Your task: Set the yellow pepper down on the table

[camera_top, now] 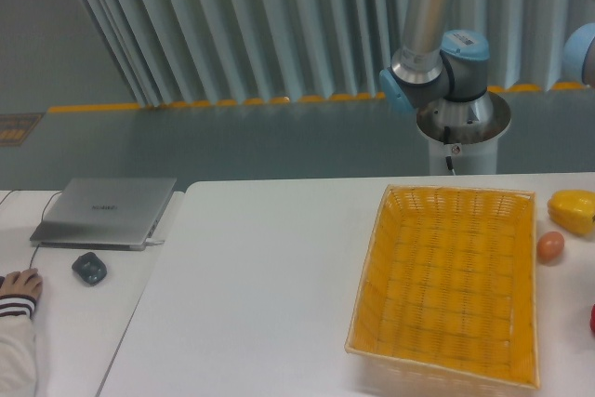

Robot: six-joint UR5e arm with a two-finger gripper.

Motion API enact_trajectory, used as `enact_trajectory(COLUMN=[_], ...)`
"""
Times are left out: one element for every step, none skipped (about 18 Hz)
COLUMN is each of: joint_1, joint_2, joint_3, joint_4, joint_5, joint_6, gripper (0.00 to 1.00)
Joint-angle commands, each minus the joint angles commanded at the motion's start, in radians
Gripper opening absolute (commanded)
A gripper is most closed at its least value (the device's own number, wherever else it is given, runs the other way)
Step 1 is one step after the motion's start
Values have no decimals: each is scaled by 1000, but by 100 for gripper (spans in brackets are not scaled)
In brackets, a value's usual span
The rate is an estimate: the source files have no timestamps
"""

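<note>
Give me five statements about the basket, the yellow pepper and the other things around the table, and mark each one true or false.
1. The yellow pepper lies inside the yellow basket. False: it sits on the table, to the right of the basket.
2. The basket holds nothing. True.
3. A brown egg rests on the table just below the pepper in the picture. True.
4. The laptop at the left is open. False: its lid is closed.
5. The gripper is clamped on the pepper. False: the gripper is out of view; only part of the arm shows.
</note>
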Motion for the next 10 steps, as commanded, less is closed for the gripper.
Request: enact_trajectory(joint_1=[-2,-2,-2,-2,-2,-2,-2,-2,-2,-2], joint_2=[-2,-2,-3,-3,-2,-2,-2,-2,0,0], joint_3=[-2,-3,-3,-3,-5,-5,-5,-6,-8,-9], joint_4=[0,0,0,0,0,0,2,0,0,2], joint_5=[2,2,2,2,2,2,2,2,2,2], joint_6=[0,0,0,0,0,0,0,0,3,2], gripper=[100,100,100,100,100,100,100,100,100,100])
